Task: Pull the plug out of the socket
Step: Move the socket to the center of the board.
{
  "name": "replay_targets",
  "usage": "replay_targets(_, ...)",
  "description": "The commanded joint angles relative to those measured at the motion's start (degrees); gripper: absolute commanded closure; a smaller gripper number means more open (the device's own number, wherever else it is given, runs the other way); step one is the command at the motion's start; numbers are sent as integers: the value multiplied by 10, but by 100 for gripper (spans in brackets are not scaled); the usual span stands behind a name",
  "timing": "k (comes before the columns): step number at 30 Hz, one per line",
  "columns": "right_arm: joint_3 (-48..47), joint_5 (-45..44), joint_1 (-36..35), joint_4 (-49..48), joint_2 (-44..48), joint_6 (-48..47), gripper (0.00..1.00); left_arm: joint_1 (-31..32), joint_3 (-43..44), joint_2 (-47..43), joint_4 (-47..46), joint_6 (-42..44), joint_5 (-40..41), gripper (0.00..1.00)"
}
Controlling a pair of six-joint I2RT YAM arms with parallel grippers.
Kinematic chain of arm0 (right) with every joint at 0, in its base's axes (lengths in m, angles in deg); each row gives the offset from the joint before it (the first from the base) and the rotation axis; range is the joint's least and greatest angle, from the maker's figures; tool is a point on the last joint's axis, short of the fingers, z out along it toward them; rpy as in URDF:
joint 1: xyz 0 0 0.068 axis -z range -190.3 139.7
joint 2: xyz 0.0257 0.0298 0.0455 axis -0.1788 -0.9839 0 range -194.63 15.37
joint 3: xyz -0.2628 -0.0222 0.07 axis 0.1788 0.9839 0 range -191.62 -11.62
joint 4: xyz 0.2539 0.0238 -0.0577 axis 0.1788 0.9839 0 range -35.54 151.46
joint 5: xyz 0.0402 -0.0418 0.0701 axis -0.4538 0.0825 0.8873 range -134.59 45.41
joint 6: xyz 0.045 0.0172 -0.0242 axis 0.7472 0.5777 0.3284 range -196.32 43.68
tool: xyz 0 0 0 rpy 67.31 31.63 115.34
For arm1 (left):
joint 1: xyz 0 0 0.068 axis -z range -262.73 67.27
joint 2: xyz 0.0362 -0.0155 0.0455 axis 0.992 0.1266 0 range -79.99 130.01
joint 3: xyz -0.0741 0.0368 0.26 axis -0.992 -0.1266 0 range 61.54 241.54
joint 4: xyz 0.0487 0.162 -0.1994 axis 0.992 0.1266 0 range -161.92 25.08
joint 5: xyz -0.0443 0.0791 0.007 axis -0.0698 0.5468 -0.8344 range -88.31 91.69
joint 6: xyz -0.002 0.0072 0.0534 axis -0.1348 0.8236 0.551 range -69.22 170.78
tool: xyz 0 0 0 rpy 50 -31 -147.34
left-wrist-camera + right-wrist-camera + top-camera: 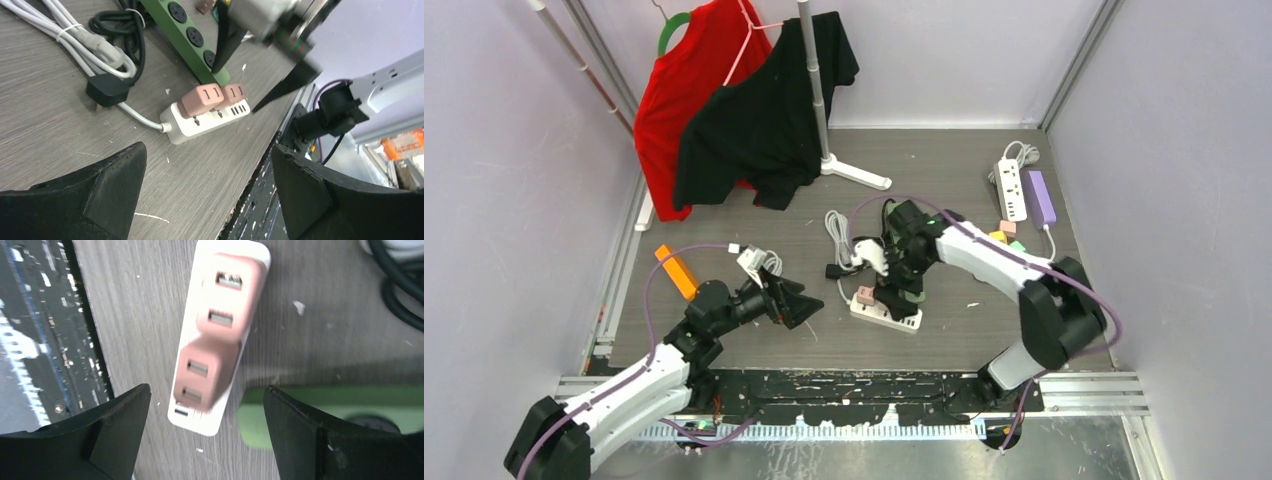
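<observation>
My left arm (639, 385) stretches low and forward, left gripper (799, 303) spread wide, empty. My right arm (989, 258) bends inward, right gripper (897, 296) pointing down, jaws parted, empty too.

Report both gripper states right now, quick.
Left gripper: open, holding nothing.
Right gripper: open, above the pink plugs on the white power strip, gripping nothing.

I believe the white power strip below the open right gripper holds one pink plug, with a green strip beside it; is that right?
Not quite: the right wrist view shows two pink plugs, side by side, in the white power strip. It does lie below the open right gripper, with the green strip beside it.
</observation>
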Motion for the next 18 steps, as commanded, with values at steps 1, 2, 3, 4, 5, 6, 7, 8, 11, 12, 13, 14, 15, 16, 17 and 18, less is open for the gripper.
replay_targets(1,-5,115,59,77,102,-68,12,49,6,19,-65,68,36,7)
replay_targets(2,-3,134,77,83,116,-73,12,63,8,26,-71,84,44,7)
replay_targets(3,2,149,89,82,132,-74,12,80,12,34,-77,104,52,7)
replay_targets(4,10,168,101,78,148,-75,12,97,14,46,-83,132,62,8)
replay_targets(5,21,188,111,69,164,-77,12,117,17,55,-88,163,71,8)
replay_targets(6,35,210,121,55,183,-81,12,139,19,65,-94,203,81,9)
replay_targets(7,54,233,129,42,199,-92,11,158,20,76,-98,250,96,10)
replay_targets(8,71,251,134,30,216,-106,9,175,24,87,-95,296,111,11)
replay_targets(11,118,290,141,20,255,-178,0,192,35,116,-88,403,109,9)
replay_targets(12,123,290,142,24,256,-194,0,193,37,124,-91,415,107,9)
replay_targets(13,124,286,143,27,253,-201,0,192,38,131,-97,421,107,8)
replay_targets(14,120,278,144,28,249,-202,0,193,38,138,-107,426,103,7)
replay_targets(15,116,271,144,31,245,-202,0,192,37,145,-117,431,93,6)
replay_targets(16,113,265,144,33,242,-202,0,192,36,153,-128,434,84,5)
replay_targets(17,111,261,144,33,240,-202,0,192,37,161,-141,436,74,4)
replay_targets(18,112,257,144,33,239,-203,0,193,40,172,-146,437,63,4)
